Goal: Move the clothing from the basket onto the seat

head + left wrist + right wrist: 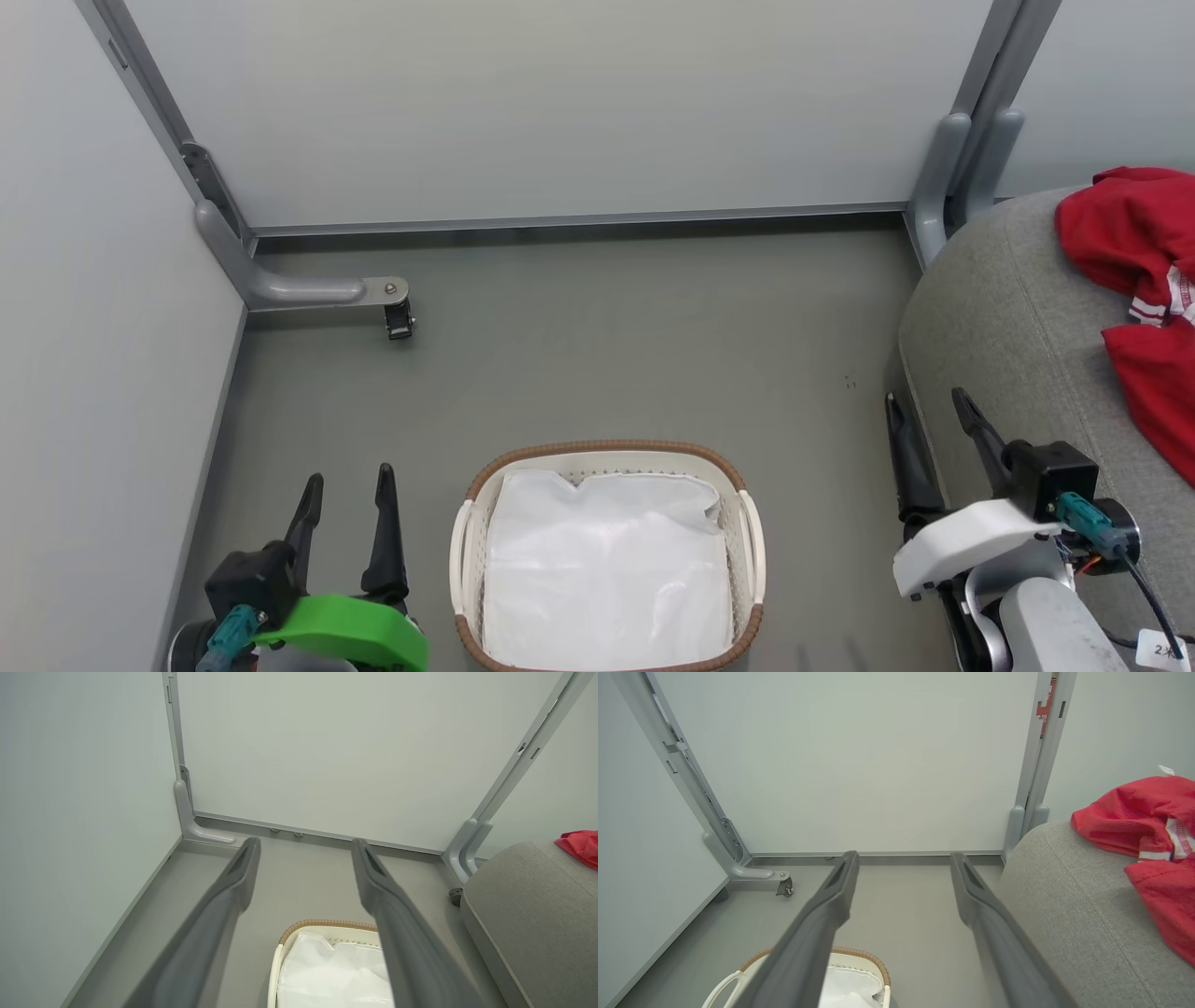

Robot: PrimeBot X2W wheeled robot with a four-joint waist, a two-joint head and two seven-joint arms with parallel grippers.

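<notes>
The red clothing (1134,280) with striped trim lies on the grey seat (1008,355) at the right; it also appears as clothing (1148,830) on the seat (1069,914) and as a red edge of clothing (581,845) on the seat (528,910). The white basket (611,453) with brown rim stands on the floor at bottom centre, holding just a white liner cloth (607,569). My left gripper (350,481) is open beside the basket's left side. My right gripper (927,399) is open at the seat's front edge, nothing between its fingers.
Pale partition walls close in the back and left. A grey frame foot with a caster (399,319) sits on the floor at the back left, and an upright post (948,177) stands at the back right by the seat. Grey floor (607,355) lies between basket and wall.
</notes>
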